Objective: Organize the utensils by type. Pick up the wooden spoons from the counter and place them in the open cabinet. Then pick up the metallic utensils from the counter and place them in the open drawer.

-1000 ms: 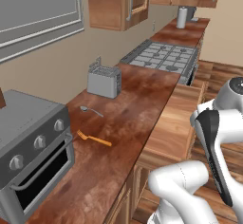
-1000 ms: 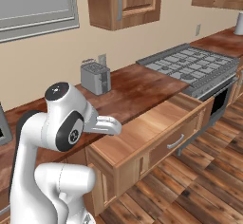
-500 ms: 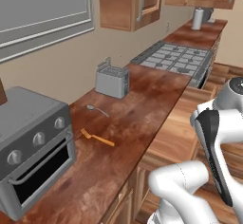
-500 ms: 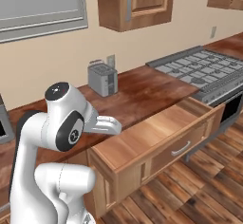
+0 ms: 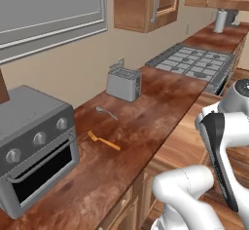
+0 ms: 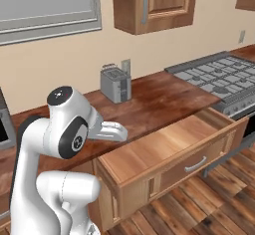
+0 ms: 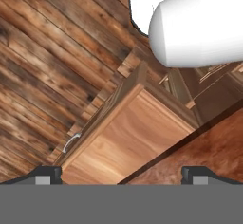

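On the far left of the left base view, a grey toaster oven sits on the dark red-brown counter, its left side cut off by the frame edge. Just right of it lies the slim orange-gold fork, flat on the wood. A little beyond, toward the wall, there's a small spoon that reads grey here; too small to tell its material. Next comes the silver toaster against the wall, then the gas stove top, and a pale jug-like item at the far end, hard to make out. Overhead, the wall cabinet with its grey bar handle is cropped at the top. From the right base view, the drawer stands pulled out, tan interior bare. In the hand view, the end effector points down over that drawer, tips spread wide, nothing between them; only the tips show.
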Motion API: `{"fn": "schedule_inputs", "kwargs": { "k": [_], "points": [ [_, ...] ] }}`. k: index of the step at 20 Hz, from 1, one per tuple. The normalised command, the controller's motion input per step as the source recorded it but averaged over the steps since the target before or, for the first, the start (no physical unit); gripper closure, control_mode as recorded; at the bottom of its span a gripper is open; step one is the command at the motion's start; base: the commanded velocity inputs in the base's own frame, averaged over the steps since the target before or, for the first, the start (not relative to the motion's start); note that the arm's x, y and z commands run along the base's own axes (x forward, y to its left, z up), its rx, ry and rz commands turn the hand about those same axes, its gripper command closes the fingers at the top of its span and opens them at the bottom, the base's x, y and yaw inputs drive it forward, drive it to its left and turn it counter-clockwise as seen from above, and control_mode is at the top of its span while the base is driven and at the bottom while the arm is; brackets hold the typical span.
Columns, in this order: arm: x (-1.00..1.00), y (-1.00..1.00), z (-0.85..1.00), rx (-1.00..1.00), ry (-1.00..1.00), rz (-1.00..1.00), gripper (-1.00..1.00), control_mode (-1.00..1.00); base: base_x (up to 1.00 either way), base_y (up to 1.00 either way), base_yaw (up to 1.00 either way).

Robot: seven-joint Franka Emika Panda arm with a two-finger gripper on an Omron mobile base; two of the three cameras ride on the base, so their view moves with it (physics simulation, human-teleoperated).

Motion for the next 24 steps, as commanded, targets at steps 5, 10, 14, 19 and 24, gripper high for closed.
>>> {"fn": "schedule_inputs", "kwargs": {
  "k": [5,10,14,19,24],
  "points": [
    [0.00,0.00,0.00,0.00,0.00,0.00,-1.00,1.00,0.72,0.00,0.21],
    [0.00,0.00,0.00,0.00,0.00,0.00,-1.00,1.00,0.68,0.00,0.22],
    [0.00,0.00,0.00,0.00,0.00,0.00,-1.00,1.00,0.55,0.00,0.22],
    [0.11,0.00,0.00,0.00,0.00,0.08,-1.00,-1.00,0.14,0.00,0.08],
    [0.24,0.00,-0.03,0.00,0.05,0.07,-1.00,-1.00,0.00,0.00,0.00]
  ]
}}
